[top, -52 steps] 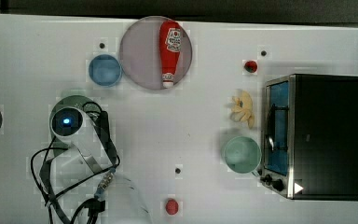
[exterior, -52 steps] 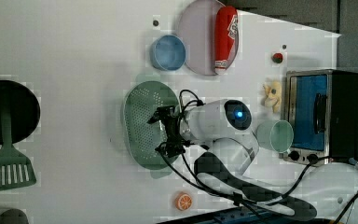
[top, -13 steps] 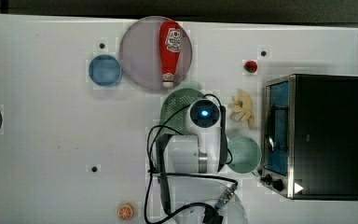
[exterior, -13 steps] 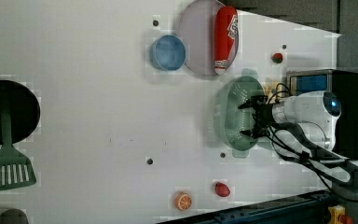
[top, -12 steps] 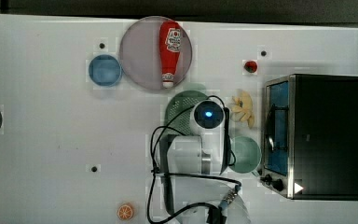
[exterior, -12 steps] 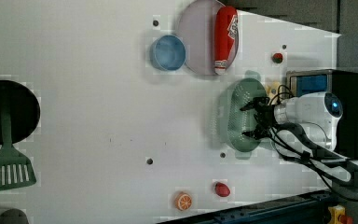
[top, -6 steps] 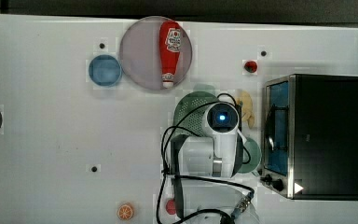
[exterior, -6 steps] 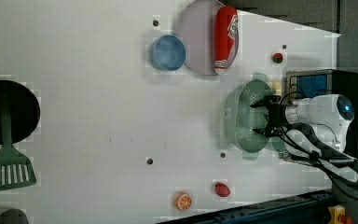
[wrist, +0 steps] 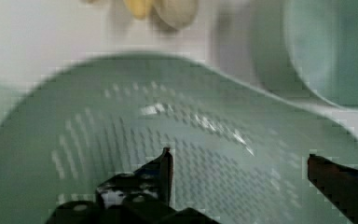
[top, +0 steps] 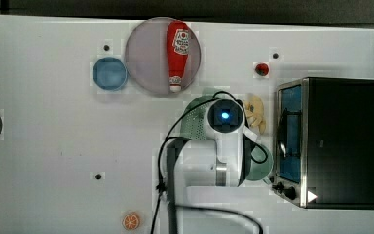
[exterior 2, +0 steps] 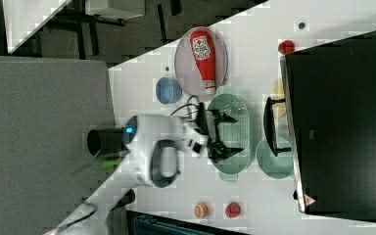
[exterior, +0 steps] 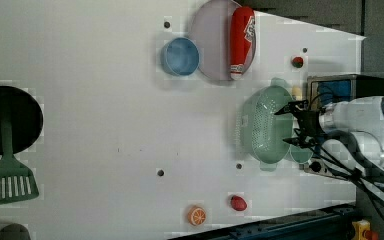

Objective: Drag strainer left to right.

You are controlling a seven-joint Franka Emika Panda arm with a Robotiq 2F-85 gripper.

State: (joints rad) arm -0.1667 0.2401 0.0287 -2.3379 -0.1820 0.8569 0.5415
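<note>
Strainer [exterior: 264, 124], one; bowls, two: blue bowl [exterior: 180, 56] and mint bowl [exterior 2: 274, 157]. Gripper [exterior: 291, 125], fingers spread apart above the strainer, holding nothing.

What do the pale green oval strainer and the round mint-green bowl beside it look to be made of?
The pale green oval strainer looks like moulded plastic: even matte colour, soft highlights, rows of small punched holes. The round mint-green bowl looks smooth and slightly glossy, with no holes; plastic seems likely, though glazed ceramic can't be ruled out.
</note>
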